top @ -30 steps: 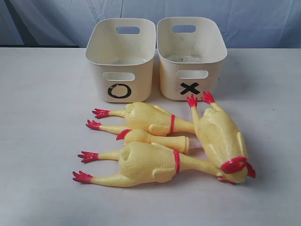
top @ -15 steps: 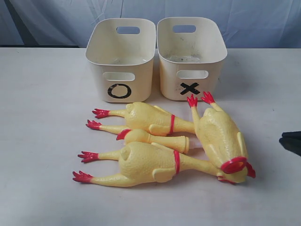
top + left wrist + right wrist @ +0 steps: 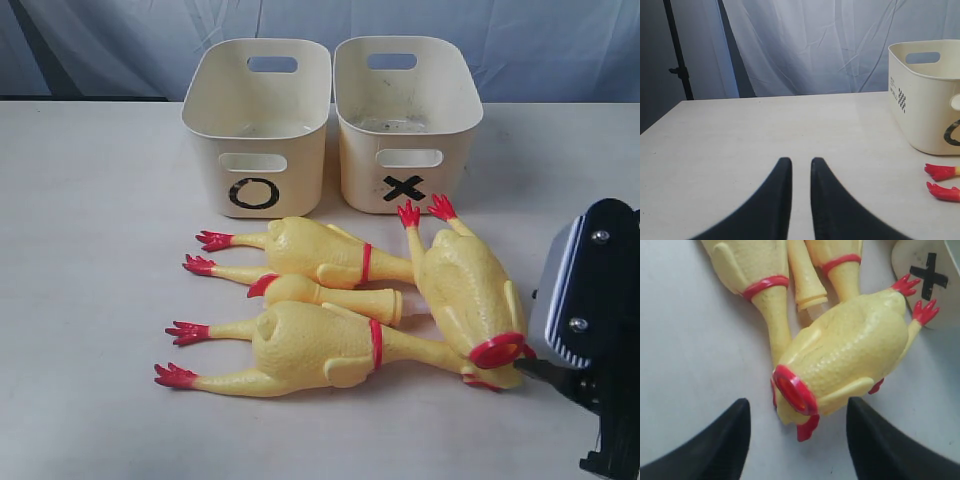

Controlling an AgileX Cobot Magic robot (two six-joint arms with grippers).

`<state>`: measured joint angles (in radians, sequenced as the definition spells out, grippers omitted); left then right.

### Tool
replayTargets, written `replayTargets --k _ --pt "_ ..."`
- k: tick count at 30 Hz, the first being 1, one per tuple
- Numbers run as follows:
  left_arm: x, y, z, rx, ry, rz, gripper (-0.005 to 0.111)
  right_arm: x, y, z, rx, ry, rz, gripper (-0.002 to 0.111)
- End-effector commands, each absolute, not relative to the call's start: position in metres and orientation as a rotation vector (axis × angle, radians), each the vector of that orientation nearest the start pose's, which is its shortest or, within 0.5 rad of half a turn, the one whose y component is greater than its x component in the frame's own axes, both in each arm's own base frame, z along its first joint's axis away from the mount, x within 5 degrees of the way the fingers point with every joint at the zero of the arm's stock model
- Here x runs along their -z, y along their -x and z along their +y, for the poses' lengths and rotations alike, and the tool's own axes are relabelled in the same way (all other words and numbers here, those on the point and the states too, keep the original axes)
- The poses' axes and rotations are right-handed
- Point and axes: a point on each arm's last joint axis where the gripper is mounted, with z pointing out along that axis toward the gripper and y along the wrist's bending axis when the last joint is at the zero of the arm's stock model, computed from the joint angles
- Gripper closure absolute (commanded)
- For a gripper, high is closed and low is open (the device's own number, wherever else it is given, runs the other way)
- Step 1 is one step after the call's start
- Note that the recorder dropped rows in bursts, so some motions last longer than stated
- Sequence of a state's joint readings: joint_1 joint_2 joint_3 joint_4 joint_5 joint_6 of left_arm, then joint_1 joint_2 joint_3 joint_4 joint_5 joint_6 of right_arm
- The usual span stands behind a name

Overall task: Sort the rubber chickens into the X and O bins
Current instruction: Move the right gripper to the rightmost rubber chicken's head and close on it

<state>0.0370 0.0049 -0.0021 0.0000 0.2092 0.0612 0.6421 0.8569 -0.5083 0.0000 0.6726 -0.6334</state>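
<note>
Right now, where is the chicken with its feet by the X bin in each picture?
Exterior view: the rightmost chicken, below the X bin.
Left wrist view: not in it.
Right wrist view: the nearest chicken, feet beside the X bin.
Shared landmark: the X bin.

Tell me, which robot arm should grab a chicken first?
Right, probably. The right arm hangs beside the chicken nearest the X bin, jaws open, facing its head end. The left jaws sit farther away, seeing only red feet.

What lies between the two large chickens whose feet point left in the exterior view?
The smaller, slimmer chicken, between the upper chicken and lower chicken; the exterior view shows it.
</note>
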Motion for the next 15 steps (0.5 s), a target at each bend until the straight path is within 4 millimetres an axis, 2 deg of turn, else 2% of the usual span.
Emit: replayTargets --k 1,10,15 --pt "-0.195 -0.056 0.002 -0.069 -0.013 1.686 0.092 -0.240 -0.125 0.090 0.052 1.500 2.038 0.052" --pt "-0.195 -0.056 0.002 -0.069 -0.013 1.686 0.092 -0.226 -0.136 0.092 0.059 1.316 2.259 0.052" --pt "-0.195 -0.056 0.002 -0.069 -0.013 1.686 0.092 -0.221 -0.132 0.102 -0.203 0.946 2.492 0.052"
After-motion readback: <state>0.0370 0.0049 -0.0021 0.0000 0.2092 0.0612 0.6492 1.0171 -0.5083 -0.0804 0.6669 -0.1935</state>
